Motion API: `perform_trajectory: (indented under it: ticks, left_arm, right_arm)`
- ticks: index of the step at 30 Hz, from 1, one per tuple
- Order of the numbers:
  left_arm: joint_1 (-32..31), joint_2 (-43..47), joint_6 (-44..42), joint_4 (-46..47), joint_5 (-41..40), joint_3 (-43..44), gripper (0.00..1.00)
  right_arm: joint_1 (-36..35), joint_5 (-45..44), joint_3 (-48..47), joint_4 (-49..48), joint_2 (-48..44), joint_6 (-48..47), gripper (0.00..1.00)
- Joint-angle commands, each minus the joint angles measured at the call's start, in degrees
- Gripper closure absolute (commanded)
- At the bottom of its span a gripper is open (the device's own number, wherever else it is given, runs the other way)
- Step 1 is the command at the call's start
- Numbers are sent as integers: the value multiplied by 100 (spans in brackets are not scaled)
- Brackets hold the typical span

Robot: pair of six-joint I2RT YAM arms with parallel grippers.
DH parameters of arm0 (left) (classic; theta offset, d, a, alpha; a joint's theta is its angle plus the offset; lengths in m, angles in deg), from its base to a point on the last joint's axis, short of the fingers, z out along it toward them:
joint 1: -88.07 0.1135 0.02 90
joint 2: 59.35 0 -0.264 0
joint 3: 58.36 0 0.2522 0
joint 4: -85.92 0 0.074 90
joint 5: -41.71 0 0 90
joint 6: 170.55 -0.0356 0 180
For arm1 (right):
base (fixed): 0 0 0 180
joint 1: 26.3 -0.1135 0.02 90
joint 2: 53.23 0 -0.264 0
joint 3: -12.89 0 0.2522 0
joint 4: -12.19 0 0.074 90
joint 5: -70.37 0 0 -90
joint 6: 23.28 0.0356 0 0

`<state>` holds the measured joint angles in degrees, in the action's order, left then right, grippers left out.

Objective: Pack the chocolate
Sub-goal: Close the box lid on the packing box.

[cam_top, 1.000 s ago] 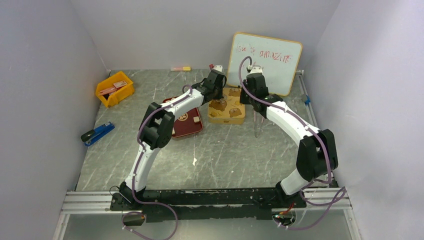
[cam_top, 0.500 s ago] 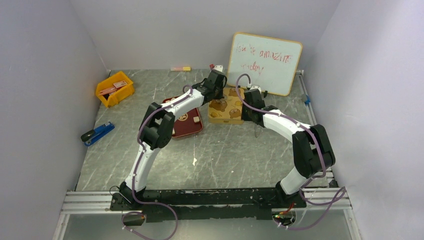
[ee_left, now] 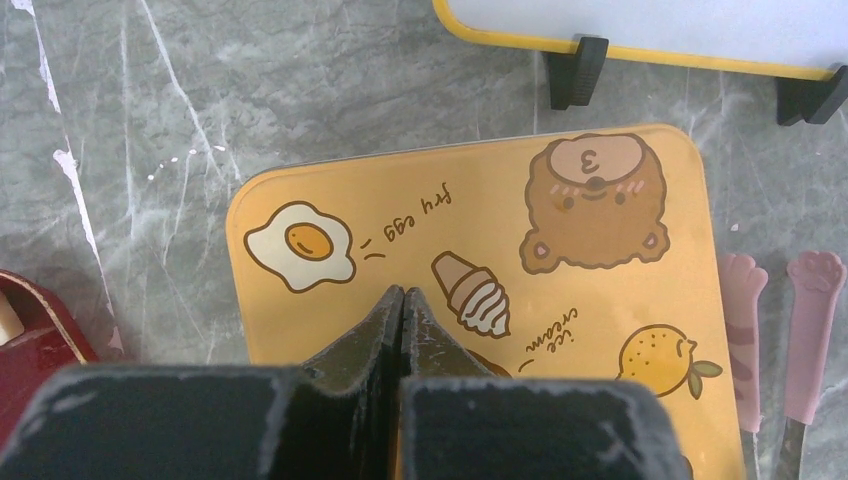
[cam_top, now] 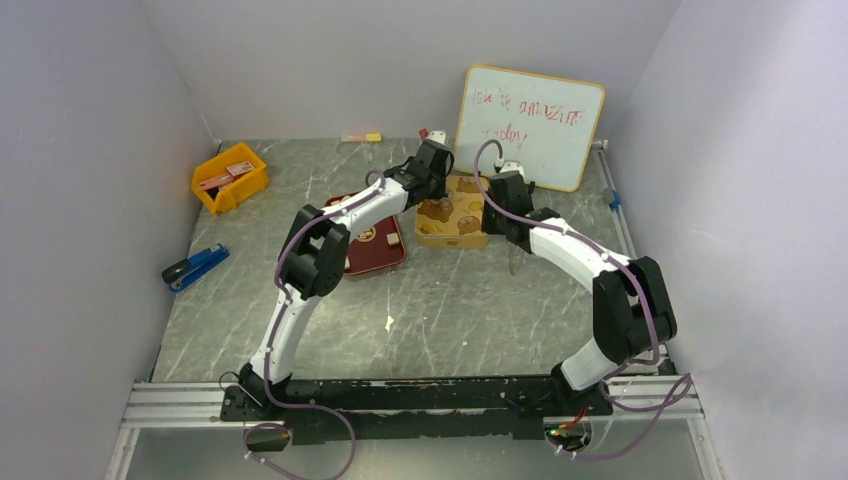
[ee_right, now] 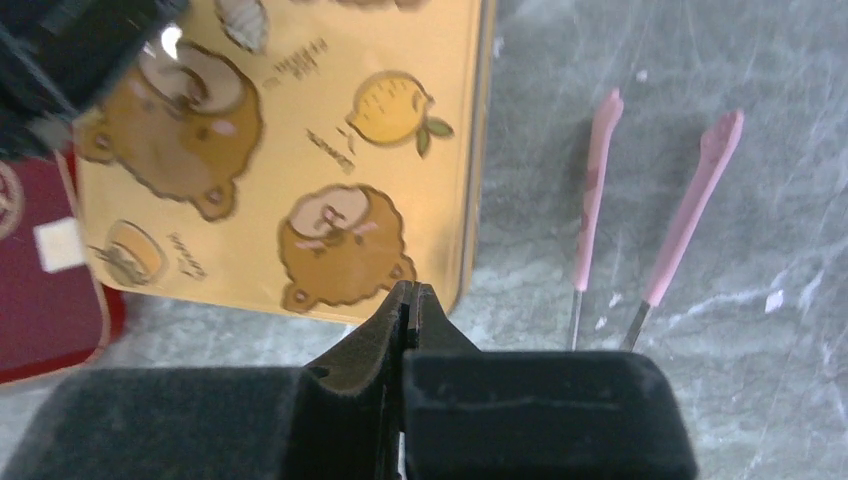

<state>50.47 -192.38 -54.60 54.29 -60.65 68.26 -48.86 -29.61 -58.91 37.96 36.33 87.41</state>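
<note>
Lid-lifting looks the step: left gripper (ee_left: 402, 300) and right gripper (ee_right: 410, 295) hover pinched together, empty, over the tin (ee_left: 600, 330); jaws must spread first.

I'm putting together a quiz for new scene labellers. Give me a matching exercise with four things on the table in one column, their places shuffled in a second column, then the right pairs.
Things
1. yellow bin
2. blue stapler
3. whiteboard
4. pink tongs

Places
A. propped upright at the far edge, right of centre
B. lying flat just right of the gold tin
C. towards the far left corner
D. by the left edge, nearer the arm bases

Pairs: 1-C, 2-D, 3-A, 4-B
</note>
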Motion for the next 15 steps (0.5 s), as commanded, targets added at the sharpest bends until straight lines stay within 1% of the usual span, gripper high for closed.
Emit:
perform_trajectory:
  ticks: [1, 6, 15]
  left_arm:
    - [-34, -288, -55, -519, -41, -32, 95]
    - [-34, -318, -81, -525, -44, -12, 95]
    - [-50, -405, -83, -512, 60, 61, 95]
  right_arm:
    - [-23, -102, -733, -274, -160, -183, 100]
    - [-20, -208, -1519, -133, 190, -309, 100]
    - [-16, -436, -2500, -17, 686, -500, 100]
